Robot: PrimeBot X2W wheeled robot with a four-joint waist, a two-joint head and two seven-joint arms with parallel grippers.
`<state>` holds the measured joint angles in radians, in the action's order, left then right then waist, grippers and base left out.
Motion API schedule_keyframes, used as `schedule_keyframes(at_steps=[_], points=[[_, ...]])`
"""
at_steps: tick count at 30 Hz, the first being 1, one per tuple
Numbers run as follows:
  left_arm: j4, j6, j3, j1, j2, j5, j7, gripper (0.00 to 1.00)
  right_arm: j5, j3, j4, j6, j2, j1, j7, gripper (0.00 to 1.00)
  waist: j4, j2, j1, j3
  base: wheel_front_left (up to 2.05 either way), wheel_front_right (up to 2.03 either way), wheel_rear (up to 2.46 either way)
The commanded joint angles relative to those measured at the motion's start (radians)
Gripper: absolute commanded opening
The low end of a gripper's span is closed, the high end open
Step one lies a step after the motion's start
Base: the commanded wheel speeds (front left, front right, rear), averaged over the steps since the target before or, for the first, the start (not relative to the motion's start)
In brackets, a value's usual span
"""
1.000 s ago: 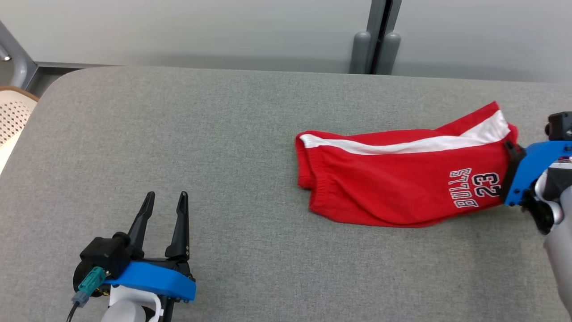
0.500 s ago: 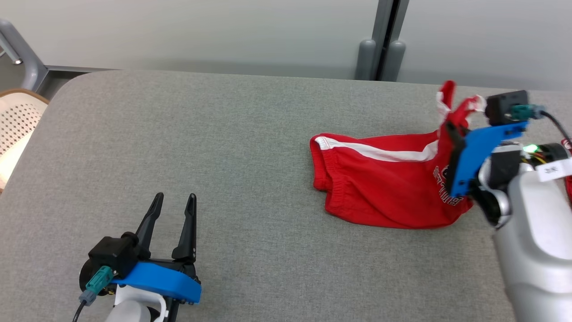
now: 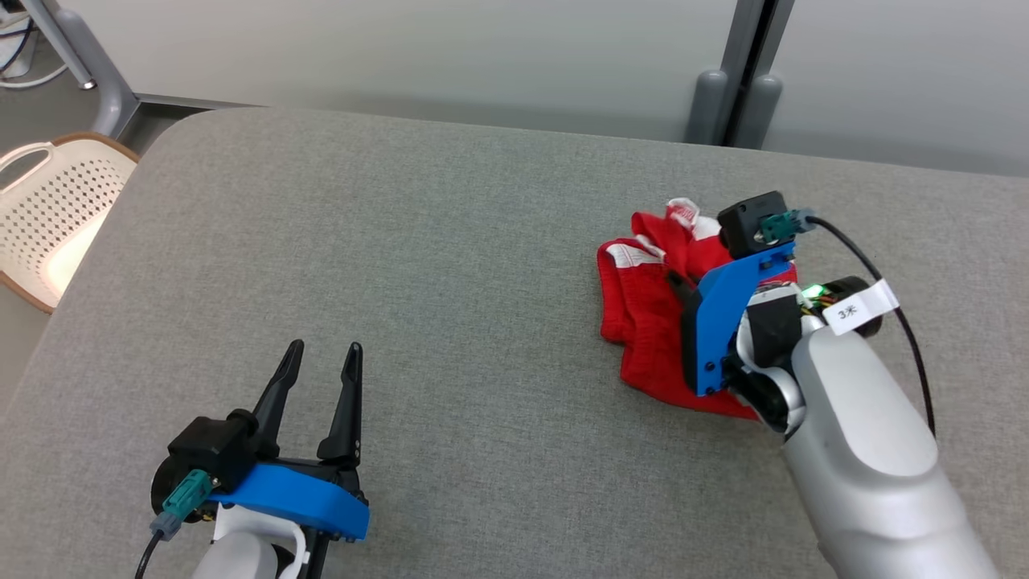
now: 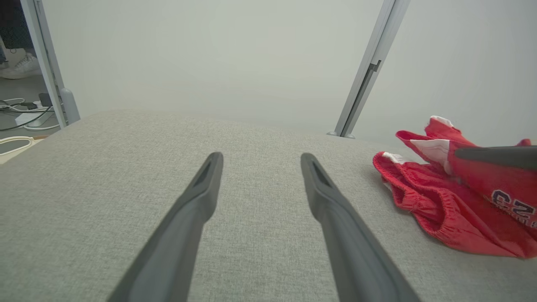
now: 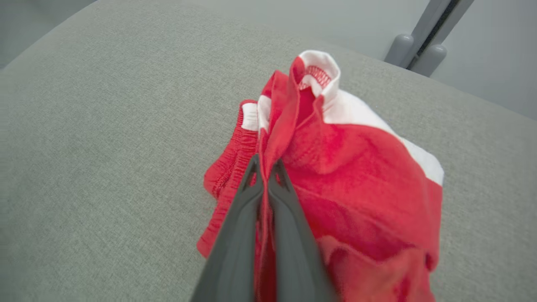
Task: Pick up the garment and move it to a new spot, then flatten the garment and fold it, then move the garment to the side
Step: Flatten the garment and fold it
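The grey padded bench [image 3: 402, 241] fills most of what I see. The red garment [image 3: 643, 330], a pair of shorts with a white stripe, sits in the bench's right half, closer to the far edge than the near one. It is bunched up rather than stretched out, so I can pick out no clean long axis. Its elastic waistband lies on the bench facing the left edge, and the other end is gathered upward. The right claw [image 5: 262, 165] pinches that raised fold, clenched tight on the cloth. The left claw [image 3: 325, 347] sits by the near edge toward the left corner, spread wide and empty, with the garment well off to its right. I'd judge the carry belongs to the right arm.
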<state>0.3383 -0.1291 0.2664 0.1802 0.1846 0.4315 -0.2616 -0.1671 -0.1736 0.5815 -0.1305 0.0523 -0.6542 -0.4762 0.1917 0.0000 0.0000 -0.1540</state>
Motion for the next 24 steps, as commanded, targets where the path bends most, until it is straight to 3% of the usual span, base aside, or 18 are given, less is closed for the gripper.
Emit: schedule_keyframes(at_steps=[1, 11, 12, 13, 17, 22, 24], points=[[0.001, -0.001, 0.001, 0.014, 0.002, 0.004, -0.004, 1.0, -0.031, -0.026, 0.016, -0.001, -0.002, -0.017, 0.011, 0.0, 0.008, 0.0, 0.0, -0.001, 0.0, 0.0, 0.0], [0.001, -0.001, 0.011, 0.033, -0.003, 0.007, -0.004, 1.0, -0.106, -0.136, 0.17, -0.001, -0.001, -0.117, 0.078, 0.0, 0.02, 0.0, 0.0, -0.022, 0.0, 0.0, 0.0], [0.002, -0.001, 0.013, 0.035, -0.003, 0.008, -0.004, 1.0, -0.108, -0.143, 0.186, -0.001, -0.001, -0.127, 0.086, 0.15, 0.022, 0.0, 0.0, -0.023, 0.0, 0.0, 0.0], [0.003, -0.001, 0.015, 0.037, -0.004, 0.01, -0.004, 1.0, -0.123, -0.151, 0.198, -0.001, -0.001, -0.134, 0.093, 0.96, 0.024, 0.0, 0.0, -0.024, 0.0, 0.0, 0.0], [0.006, -0.001, 0.014, 0.043, -0.005, 0.014, -0.004, 1.0, -0.241, -0.179, 0.208, -0.001, -0.001, -0.149, 0.133, 1.0, 0.026, 0.0, 0.0, -0.023, 0.0, 0.0, 0.0], [0.007, -0.001, -0.009, 0.02, 0.001, 0.015, -0.004, 1.0, -0.465, -0.216, 0.127, -0.001, -0.001, -0.163, 0.178, 1.0, 0.007, 0.0, 0.0, -0.007, 0.0, 0.0, 0.0], [0.004, 0.003, -0.021, 0.008, 0.007, 0.013, -0.004, 1.0, -0.473, -0.223, 0.092, -0.001, -0.001, -0.175, 0.2, 1.0, -0.009, 0.0, 0.0, 0.002, 0.0, 0.0, 0.0]])
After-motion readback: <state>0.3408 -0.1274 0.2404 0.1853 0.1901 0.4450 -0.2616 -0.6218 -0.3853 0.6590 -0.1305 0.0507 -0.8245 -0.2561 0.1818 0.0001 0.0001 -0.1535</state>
